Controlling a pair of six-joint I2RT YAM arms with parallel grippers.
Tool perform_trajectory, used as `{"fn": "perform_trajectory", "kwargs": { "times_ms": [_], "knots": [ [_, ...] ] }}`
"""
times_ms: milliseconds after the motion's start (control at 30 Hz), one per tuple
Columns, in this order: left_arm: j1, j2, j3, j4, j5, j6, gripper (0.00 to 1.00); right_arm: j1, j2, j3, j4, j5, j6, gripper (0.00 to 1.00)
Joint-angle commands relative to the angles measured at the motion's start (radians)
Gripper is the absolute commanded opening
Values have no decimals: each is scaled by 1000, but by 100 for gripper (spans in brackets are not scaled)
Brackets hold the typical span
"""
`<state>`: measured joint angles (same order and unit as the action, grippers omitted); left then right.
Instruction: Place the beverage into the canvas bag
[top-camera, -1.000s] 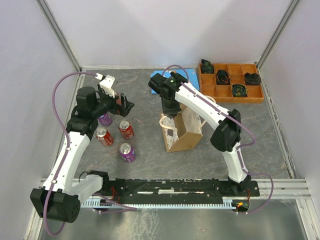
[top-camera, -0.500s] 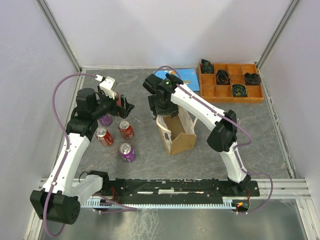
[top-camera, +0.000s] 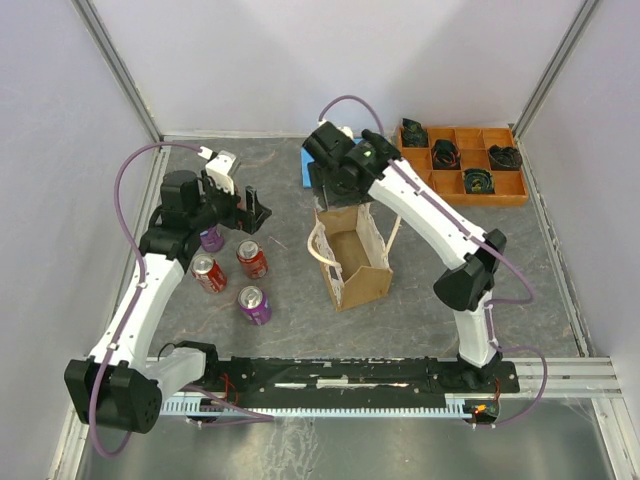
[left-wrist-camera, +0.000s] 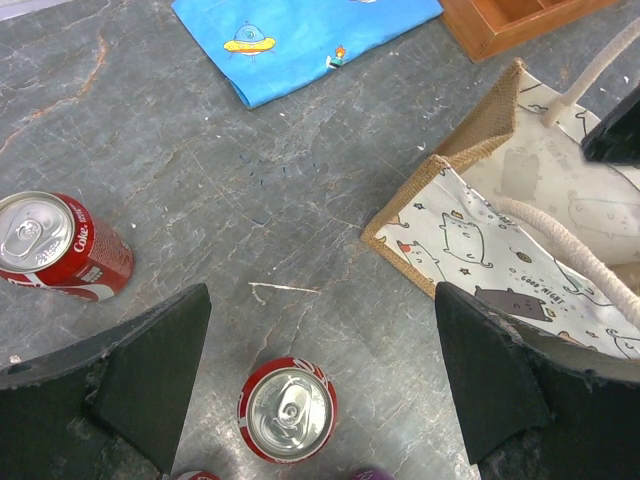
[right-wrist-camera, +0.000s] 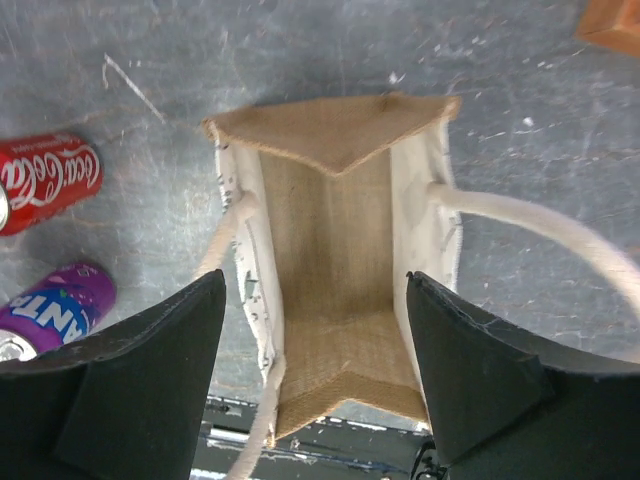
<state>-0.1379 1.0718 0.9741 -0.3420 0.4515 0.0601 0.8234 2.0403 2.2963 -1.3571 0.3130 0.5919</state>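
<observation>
The canvas bag (top-camera: 352, 258) is seen upright directly beneath the spread right gripper (right-wrist-camera: 315, 365), untouched. A second ago, that gripper was closed at the bag's top. The left gripper (left-wrist-camera: 320, 385) is held spread above a red can (left-wrist-camera: 287, 410).

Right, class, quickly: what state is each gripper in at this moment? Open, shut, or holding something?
The left gripper: open, holding nothing.
The right gripper: open, holding nothing, poised over the canvas bag.
</observation>
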Motion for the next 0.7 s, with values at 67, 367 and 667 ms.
{"fn": "perform_trajectory", "kwargs": {
  "times_ms": [67,367,667],
  "knots": [
    [-5,17,51,35,30,8,99,-111,-97,-2,17,82,-68,78],
    [-4,37,54,35,48,16,99,-161,-116,-114,-25,10,-210,65],
    [-4,50,53,38,57,21,98,-162,-145,-352,43,-28,-189,60]
  ]
}}
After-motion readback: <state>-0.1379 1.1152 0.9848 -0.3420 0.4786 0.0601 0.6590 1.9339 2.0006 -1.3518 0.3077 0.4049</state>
